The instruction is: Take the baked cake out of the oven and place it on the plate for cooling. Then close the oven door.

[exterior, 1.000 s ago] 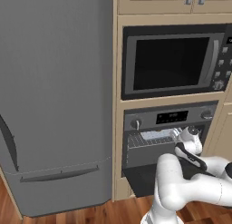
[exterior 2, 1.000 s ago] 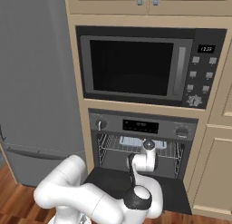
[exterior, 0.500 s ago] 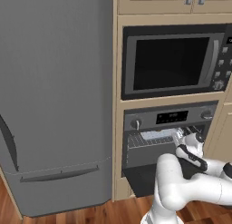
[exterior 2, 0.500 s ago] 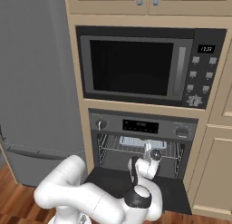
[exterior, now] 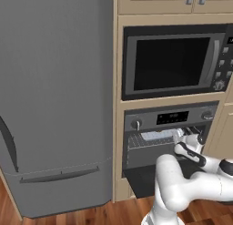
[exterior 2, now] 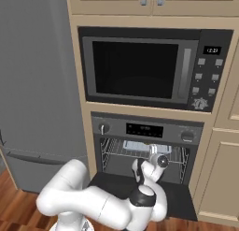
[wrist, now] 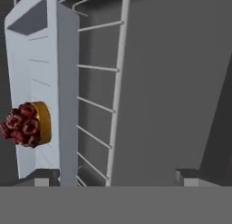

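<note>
Since a second ago my arm has reached a little further toward the oven (exterior 2: pixel 147 150), and the hand now sits right at the mouth of the cavity, level with the upper rack. From the right base camera I see the gripper (exterior 2: pixel 157 161) in front of the wire rack (exterior 2: pixel 116 150), with the oven door (exterior 2: pixel 140 190) lying dropped open and flat below it. From the left base camera the gripper (exterior: pixel 191 140) shows at the right end of the opening, just beside the pale tray (exterior: pixel 157 136) that rests on the rack.

Through the hand camera, which is rolled on its side, I see the pale tray (wrist: pixel 45 82) standing as a tall block at the left, and the cake (wrist: pixel 25 124), dark red with a golden-brown base, sits on its face. The cake is left of the line between my fingertips (wrist: pixel 41 180), not between them. My fingers are spread wide with nothing held.

Above the oven sits the microwave (exterior 2: pixel 149 68), and the grey fridge (exterior: pixel 54 101) stands to the left. I cannot make out the plate.
</note>
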{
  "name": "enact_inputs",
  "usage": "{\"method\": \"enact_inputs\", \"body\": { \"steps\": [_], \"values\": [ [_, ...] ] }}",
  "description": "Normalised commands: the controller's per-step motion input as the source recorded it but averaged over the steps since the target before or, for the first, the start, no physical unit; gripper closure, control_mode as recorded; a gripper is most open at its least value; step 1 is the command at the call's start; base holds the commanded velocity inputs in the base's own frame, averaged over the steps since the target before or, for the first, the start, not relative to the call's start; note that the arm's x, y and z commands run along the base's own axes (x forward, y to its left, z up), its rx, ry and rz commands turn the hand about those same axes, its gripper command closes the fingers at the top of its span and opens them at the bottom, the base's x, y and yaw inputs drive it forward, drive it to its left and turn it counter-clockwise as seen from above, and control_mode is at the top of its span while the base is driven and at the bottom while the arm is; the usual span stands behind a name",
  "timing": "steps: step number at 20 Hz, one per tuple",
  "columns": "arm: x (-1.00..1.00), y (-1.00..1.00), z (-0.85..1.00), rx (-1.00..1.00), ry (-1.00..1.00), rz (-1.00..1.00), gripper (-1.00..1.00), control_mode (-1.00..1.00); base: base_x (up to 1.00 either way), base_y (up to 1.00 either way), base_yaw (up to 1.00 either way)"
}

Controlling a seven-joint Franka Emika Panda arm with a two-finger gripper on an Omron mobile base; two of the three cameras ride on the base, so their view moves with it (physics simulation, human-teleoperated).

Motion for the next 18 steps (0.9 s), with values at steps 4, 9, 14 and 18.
{"method": "enact_inputs", "body": {
  "steps": [4, 9, 14, 18],
  "values": [
    [0.25, 0.0, -0.36, 0.09, -0.09, 0.0, -1.0, -1.0, 0.0, 0.0, 0.0],
    [0.19, 0.0, -0.41, 0.07, -0.1, 0.0, -1.0, -1.0, 0.0, 0.0, 0.0],
    [0.21, 0.0, -0.4, 0.09, -0.1, 0.0, -1.0, -1.0, 0.0, 0.0, 0.0],
    [0.15, 0.0, -0.48, 0.13, -0.11, 0.0, -1.0, -1.0, 0.0, 0.0, 0.0]
  ]
}}
